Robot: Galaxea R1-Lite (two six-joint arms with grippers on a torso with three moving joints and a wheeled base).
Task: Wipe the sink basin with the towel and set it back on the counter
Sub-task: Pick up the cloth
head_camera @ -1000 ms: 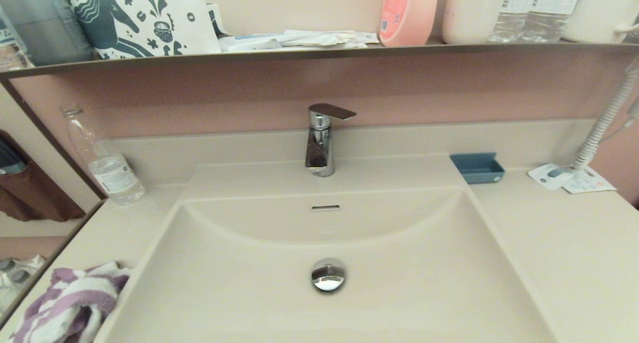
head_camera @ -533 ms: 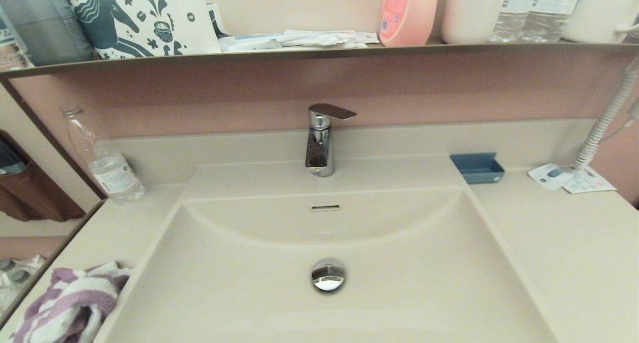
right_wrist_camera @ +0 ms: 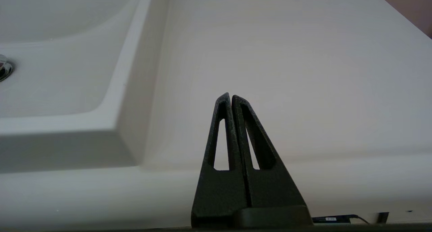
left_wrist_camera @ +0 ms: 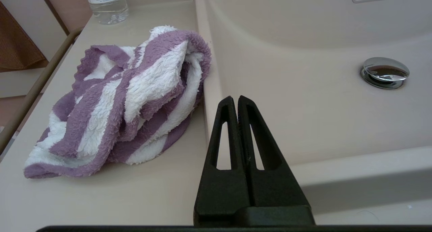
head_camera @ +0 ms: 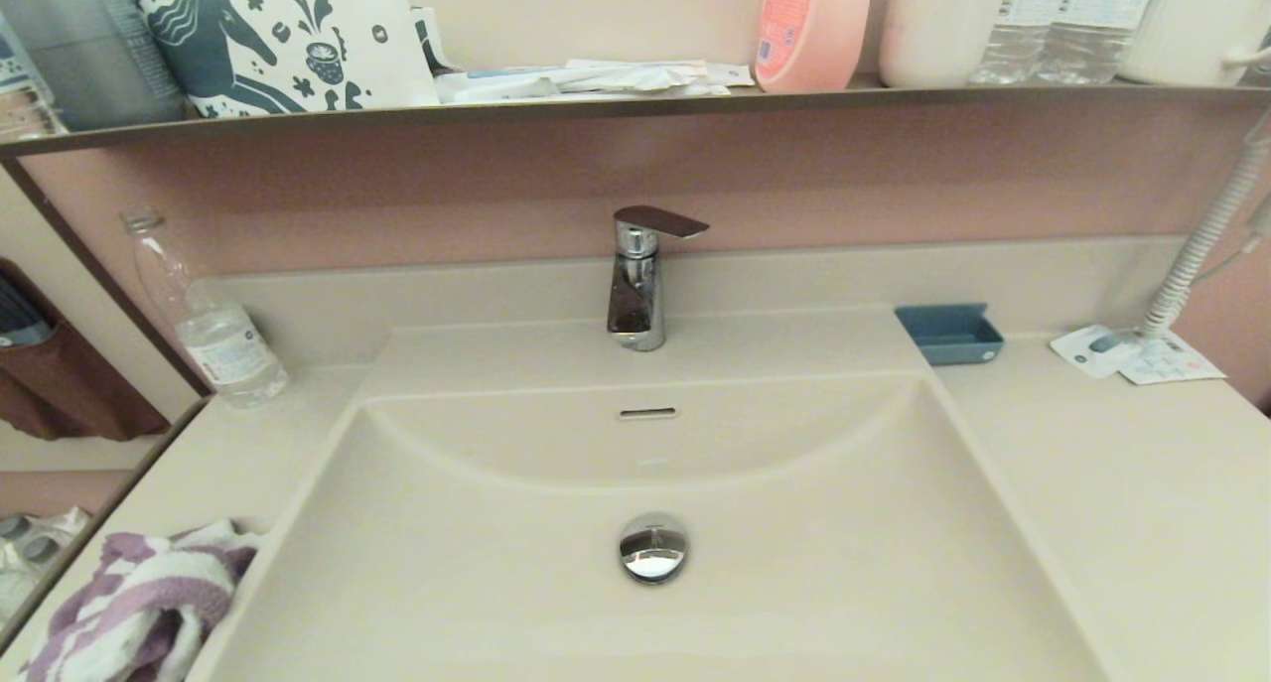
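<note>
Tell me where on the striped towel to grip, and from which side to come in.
Grip the towel at its raised, bunched fold nearest the sink basin, probably from above: it lies crumpled on the counter against the basin's outer edge, so a sideways approach from there is blocked. The left gripper, shut and close beside it, would need to open first. The right gripper is parked, shut, over the right counter.

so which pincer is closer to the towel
Left. The left pincer is shut beside the towel on the counter; the right pincer, also shut, is across the sink basin.
</note>
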